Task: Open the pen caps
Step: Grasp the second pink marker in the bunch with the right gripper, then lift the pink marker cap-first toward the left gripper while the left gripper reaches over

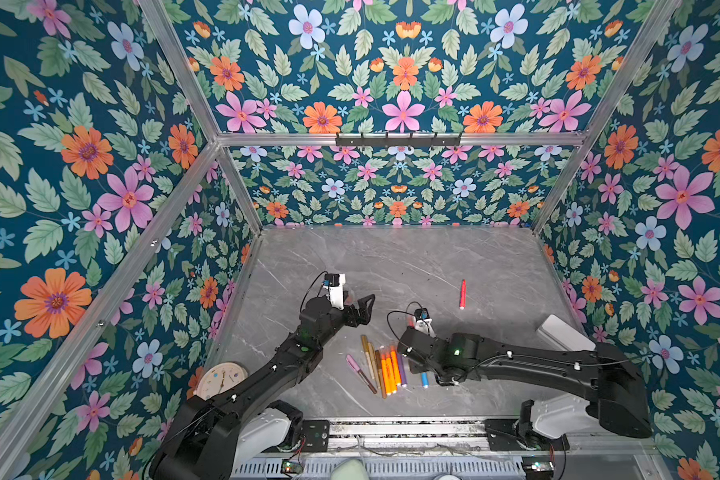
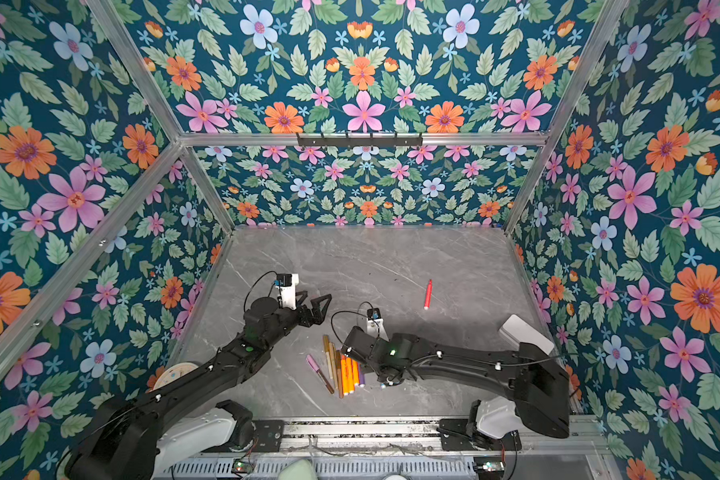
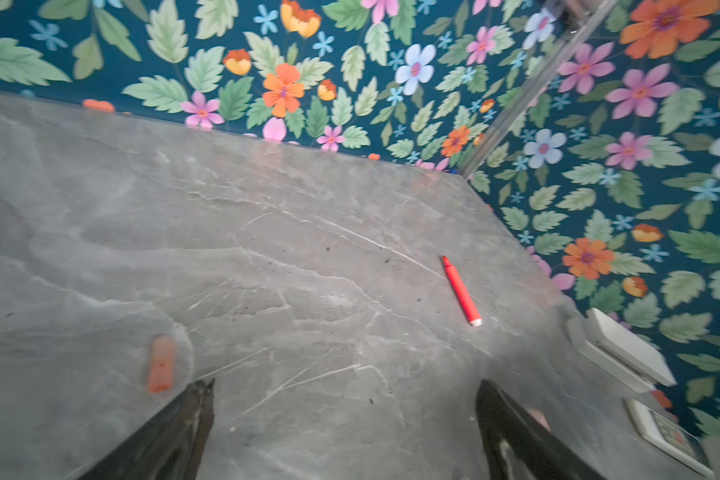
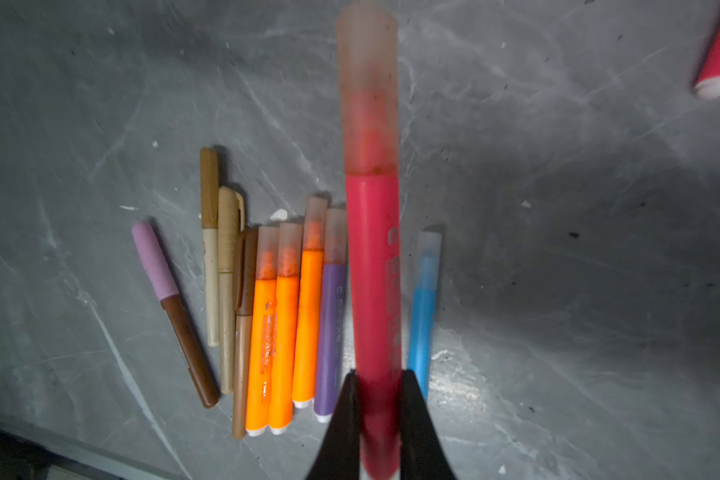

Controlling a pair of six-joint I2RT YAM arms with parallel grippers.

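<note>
My right gripper (image 4: 377,374) is shut on a red pen (image 4: 373,270) low on its barrel, and the frosted cap (image 4: 366,91) is still on the pen's far end. Below it, several capped pens (image 4: 283,324) lie side by side on the table: orange, purple, blue, gold and one with a pink cap (image 4: 152,257). In both top views this gripper is hidden under its own arm. My left gripper (image 3: 346,384) (image 1: 362,298) is open with nothing between its fingers. A blurred orange-red cap (image 3: 161,363) shows just beside one finger. An uncapped red pen barrel (image 3: 460,291) (image 1: 462,294) lies alone further out.
The grey marble table (image 1: 412,257) is walled in by floral panels on three sides. A white box (image 1: 564,332) sits by the right wall, with a small flat device (image 3: 666,436) near it. A round clock (image 1: 221,380) lies under the left arm.
</note>
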